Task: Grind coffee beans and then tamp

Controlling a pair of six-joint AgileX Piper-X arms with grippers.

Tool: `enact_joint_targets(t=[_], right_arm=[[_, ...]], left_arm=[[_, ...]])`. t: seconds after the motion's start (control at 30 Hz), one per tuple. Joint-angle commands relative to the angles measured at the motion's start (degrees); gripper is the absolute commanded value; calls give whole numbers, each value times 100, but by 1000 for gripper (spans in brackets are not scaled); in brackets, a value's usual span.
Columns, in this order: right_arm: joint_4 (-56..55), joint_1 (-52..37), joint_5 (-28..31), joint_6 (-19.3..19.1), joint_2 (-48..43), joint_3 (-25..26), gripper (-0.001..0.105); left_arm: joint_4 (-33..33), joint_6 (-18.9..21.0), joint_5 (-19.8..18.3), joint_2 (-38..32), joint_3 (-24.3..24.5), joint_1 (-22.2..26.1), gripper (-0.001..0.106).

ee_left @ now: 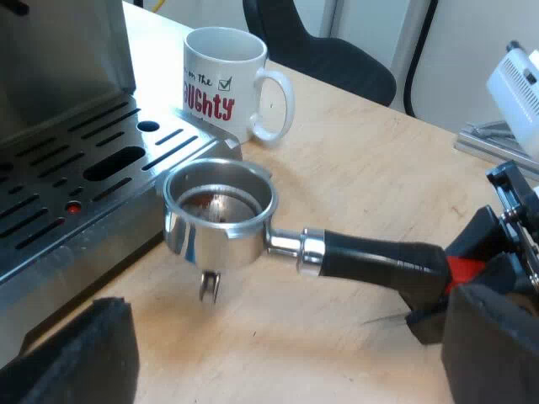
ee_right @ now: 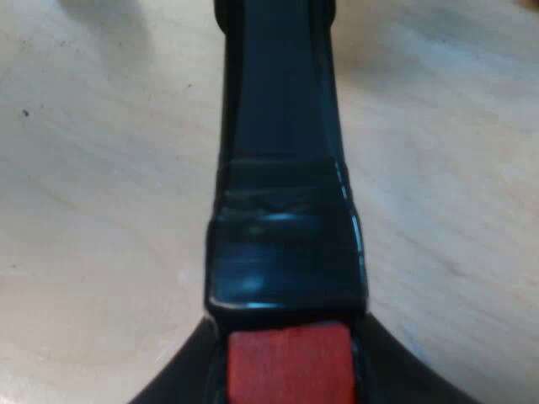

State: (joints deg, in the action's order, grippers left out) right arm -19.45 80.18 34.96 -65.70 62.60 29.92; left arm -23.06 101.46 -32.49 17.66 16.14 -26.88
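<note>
The metal holder (ee_left: 307, 251) lies level over the wooden table (ee_left: 362, 168). Its round basket (ee_left: 221, 206) faces mouth-up, just beside the edge of the drip tray (ee_left: 101, 160) of the espresso machine (ee_left: 59, 50). You can see a dark film of coffee at the bottom of the basket, with bright metal around it. The small spout (ee_left: 209, 286) under the basket is close to the tabletop, but you cannot tell whether it touches.

The dark handle (ee_left: 379, 257) runs away from the machine, and its red end (ee_left: 465, 269) sits inside your right gripper (ee_right: 288, 374). In the right wrist view you look straight along the handle. The red end is pressed between the two black fingers (ee_right: 173, 383), one on each side, so this gripper is clamped on the holder's handle, with the wood of the table beneath.

Your left gripper (ee_left: 286, 337) hangs over the table near the holder with its fingers (ee_left: 76, 353) spread wide apart. The holder's handle lies beyond the gap between them.

Past the holder, a white mug (ee_left: 226, 80) with red and black lettering stands upright on the table. It is just beside the corner of the drip tray, and its ear is turned away from the machine. The tray's slotted steel grille shows a small red dot (ee_left: 74, 206) through one slot. Farther off you can see a black chair (ee_left: 328, 46) and a white device (ee_left: 518, 88).
</note>
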Motion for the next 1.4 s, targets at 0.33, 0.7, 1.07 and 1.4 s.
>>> enact_joint_targets(t=[0.33,0.7,1.07,1.4], right_arm=[[962,0,95,-54,881,40,0],[1404,-36,88,127,1479,40,0],[1404,-537,-872,137,1633,40,0],[1407,-536,-929,79,1633,40,49]], left_arm=[[62,-144,428,-49,-185,-28,85],[62,-144,447,-49,-185,-28,85],[28,-144,447,-49,-185,-28,85],[28,-144,447,-49,-185,-28,85]])
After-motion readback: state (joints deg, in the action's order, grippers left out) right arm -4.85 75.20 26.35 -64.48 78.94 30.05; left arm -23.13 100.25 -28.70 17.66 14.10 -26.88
